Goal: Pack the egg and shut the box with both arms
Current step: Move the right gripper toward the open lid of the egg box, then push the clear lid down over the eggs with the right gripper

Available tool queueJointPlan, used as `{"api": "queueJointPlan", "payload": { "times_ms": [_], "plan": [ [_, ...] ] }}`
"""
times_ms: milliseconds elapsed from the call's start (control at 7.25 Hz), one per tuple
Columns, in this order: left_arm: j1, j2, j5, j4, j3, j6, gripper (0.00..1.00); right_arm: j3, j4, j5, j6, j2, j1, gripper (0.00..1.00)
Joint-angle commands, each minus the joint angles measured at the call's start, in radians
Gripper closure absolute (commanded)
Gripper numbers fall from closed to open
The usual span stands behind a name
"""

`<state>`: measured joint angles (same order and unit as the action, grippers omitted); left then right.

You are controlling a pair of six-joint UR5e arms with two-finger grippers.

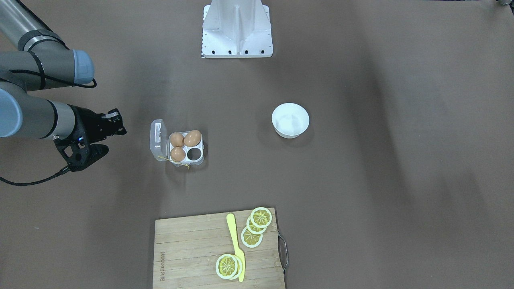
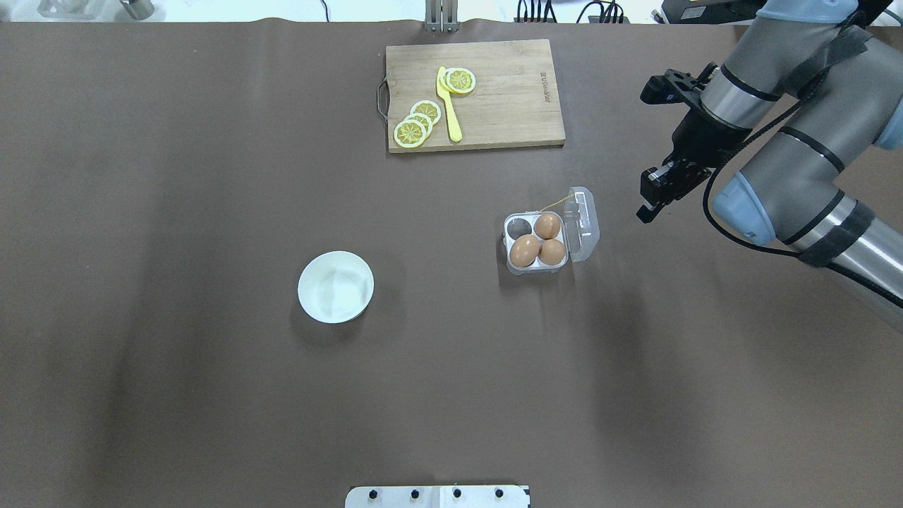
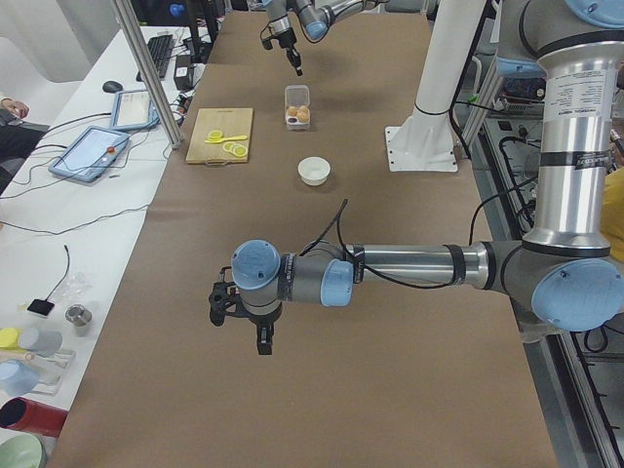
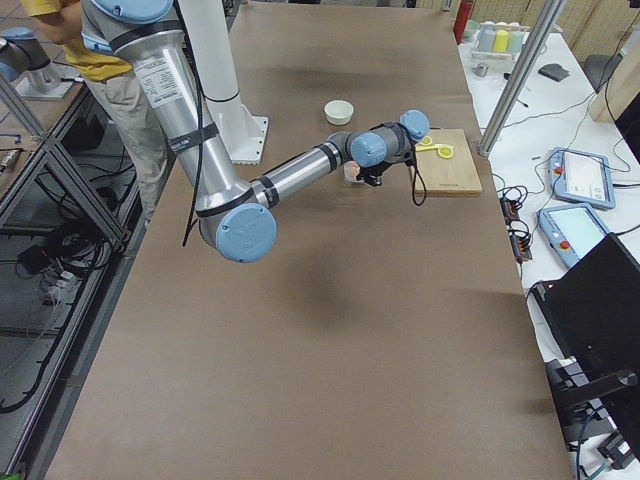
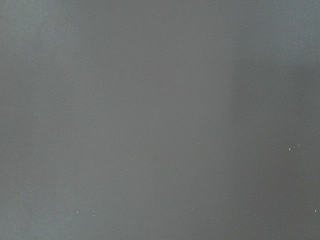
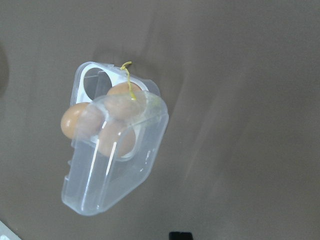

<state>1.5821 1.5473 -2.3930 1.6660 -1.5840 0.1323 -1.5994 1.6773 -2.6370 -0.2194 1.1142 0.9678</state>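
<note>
The clear four-cell box [image 2: 537, 243] lies open on the brown table, also in the front view [image 1: 186, 148]. Three orange-brown eggs [image 2: 525, 250] fill three cells; one cell [image 2: 520, 226] is empty. The hinged lid [image 2: 584, 222] stands up on the side toward my right gripper, with a yellow string [image 2: 554, 205] at its end. The right wrist view looks through the lid [image 6: 115, 165] at the eggs. My right gripper [image 2: 650, 194] hovers beside the lid, apart from it, shut and empty. My left gripper [image 3: 255, 336] hangs over bare table far from the box; I cannot tell its state.
An empty white bowl [image 2: 336, 286] stands left of the box. A wooden cutting board [image 2: 508, 106] with lemon slices [image 2: 416, 123] and a yellow knife [image 2: 449, 106] lies at the far edge. The white robot base [image 1: 237, 32] stands at the near edge.
</note>
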Motion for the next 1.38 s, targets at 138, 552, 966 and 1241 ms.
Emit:
{"api": "queueJointPlan", "payload": {
  "times_ms": [138,552,966,1241],
  "plan": [
    [0.001,0.005,0.002,-0.003,0.001,0.001,0.02,0.093,-0.019,-0.003,0.000,-0.080,-0.040,1.00],
    [0.001,0.002,0.002,-0.003,0.001,0.000,0.02,0.205,-0.117,-0.001,-0.002,-0.131,-0.061,1.00],
    [0.001,-0.003,0.000,-0.002,0.001,0.000,0.02,0.228,-0.110,-0.001,-0.005,-0.197,-0.063,1.00],
    [0.003,-0.004,0.000,-0.002,0.001,0.000,0.02,0.262,-0.078,0.000,-0.012,-0.285,-0.063,1.00]
  ]
}}
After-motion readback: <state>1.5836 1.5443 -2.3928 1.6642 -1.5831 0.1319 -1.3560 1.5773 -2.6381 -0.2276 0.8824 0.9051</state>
